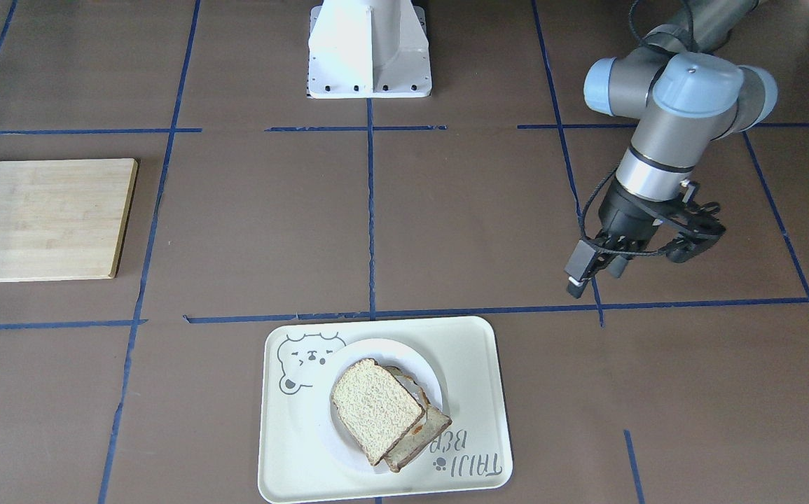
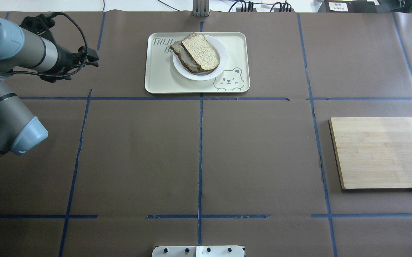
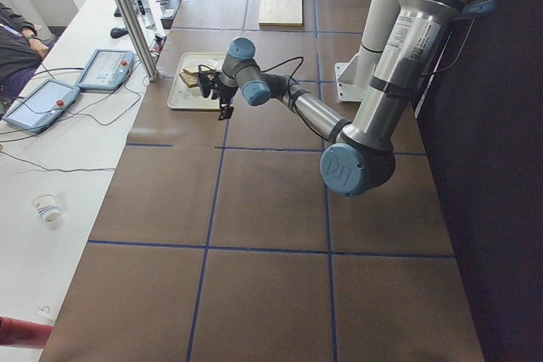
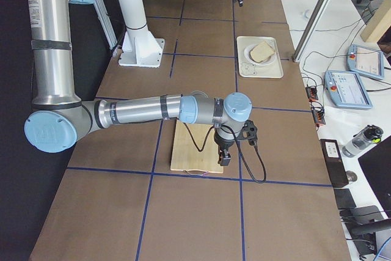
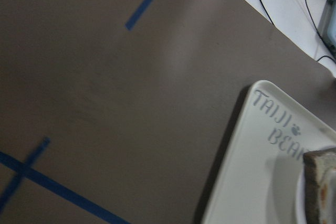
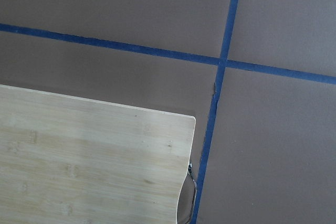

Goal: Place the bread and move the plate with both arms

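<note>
The plain bread slice [image 1: 376, 406] lies on top of a second, darker slice [image 1: 426, 432] on the small white plate [image 1: 337, 437]. The plate sits on the cream bear tray [image 1: 478, 364] at the table's far edge. The overhead view shows the same bread [image 2: 200, 51] and plate [image 2: 198, 75]. My left gripper [image 1: 597, 274] hangs empty above bare table, well off to the side of the tray, and its jaws look open [image 2: 93, 59]. My right gripper [image 4: 223, 158] shows only in the exterior right view, over the near end of the wooden board; I cannot tell whether it is open or shut.
A wooden cutting board [image 2: 380, 151] lies bare on my right side, and its corner shows in the right wrist view [image 6: 79, 156]. The white base pedestal [image 1: 369, 49] stands at the table's near edge. Blue tape lines cross the brown table cover. The left wrist view shows the tray's corner [image 5: 252, 171].
</note>
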Robot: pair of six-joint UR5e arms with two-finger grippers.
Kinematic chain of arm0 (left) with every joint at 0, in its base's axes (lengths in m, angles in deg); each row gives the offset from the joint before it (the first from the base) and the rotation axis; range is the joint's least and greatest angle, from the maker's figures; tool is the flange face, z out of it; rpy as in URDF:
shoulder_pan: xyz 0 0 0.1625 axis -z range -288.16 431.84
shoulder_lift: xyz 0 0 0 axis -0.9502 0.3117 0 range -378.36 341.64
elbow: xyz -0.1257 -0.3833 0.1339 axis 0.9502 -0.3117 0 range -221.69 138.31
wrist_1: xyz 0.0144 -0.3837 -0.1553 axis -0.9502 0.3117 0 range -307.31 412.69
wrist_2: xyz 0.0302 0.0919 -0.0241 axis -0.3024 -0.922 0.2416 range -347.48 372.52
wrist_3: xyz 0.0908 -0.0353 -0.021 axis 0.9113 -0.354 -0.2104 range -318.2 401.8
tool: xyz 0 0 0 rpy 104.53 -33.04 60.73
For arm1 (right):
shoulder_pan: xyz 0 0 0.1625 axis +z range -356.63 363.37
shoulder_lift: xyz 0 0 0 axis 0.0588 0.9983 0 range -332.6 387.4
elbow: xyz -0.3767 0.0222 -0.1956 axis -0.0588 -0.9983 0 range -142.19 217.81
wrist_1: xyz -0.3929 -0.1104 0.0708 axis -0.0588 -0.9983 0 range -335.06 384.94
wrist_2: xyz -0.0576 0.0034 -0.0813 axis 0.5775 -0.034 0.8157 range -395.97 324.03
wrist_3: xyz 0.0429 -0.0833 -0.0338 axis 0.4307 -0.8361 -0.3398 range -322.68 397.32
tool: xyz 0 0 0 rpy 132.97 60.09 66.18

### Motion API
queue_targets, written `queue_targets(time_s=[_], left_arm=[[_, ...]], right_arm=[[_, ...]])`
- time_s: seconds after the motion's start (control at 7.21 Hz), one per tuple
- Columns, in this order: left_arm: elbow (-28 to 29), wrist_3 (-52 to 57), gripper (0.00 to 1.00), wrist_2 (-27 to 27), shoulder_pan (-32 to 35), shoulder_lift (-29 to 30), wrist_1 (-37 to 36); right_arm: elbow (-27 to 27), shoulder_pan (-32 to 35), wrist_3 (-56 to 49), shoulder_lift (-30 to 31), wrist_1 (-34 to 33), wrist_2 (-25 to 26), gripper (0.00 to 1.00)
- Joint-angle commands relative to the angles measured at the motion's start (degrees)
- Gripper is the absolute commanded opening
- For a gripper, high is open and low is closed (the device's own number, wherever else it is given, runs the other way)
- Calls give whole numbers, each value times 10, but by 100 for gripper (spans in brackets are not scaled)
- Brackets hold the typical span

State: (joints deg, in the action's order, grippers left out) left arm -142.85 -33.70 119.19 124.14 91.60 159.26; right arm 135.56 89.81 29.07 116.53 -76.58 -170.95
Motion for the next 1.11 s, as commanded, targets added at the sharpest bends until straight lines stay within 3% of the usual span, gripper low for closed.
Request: queue_targets(time_s=[0.0, 0.14, 0.42, 0.69, 0.97], left_arm=[[-47, 192, 100, 45, 64, -30, -105], [-45, 247, 100, 107, 107, -50, -109], [-28, 434, 100, 174, 187, -83, -152], [-16, 620, 100, 176, 267, -84, -257], [11, 740, 100, 179, 311, -99, -295]], right_arm=[[-4, 14, 3, 14, 27, 0, 100], [-5, 21, 5, 33, 67, 0, 100], [-5, 35, 19, 38, 72, -5, 100], [-5, 37, 24, 38, 72, -5, 100], [-5, 39, 34, 40, 73, -24, 100]])
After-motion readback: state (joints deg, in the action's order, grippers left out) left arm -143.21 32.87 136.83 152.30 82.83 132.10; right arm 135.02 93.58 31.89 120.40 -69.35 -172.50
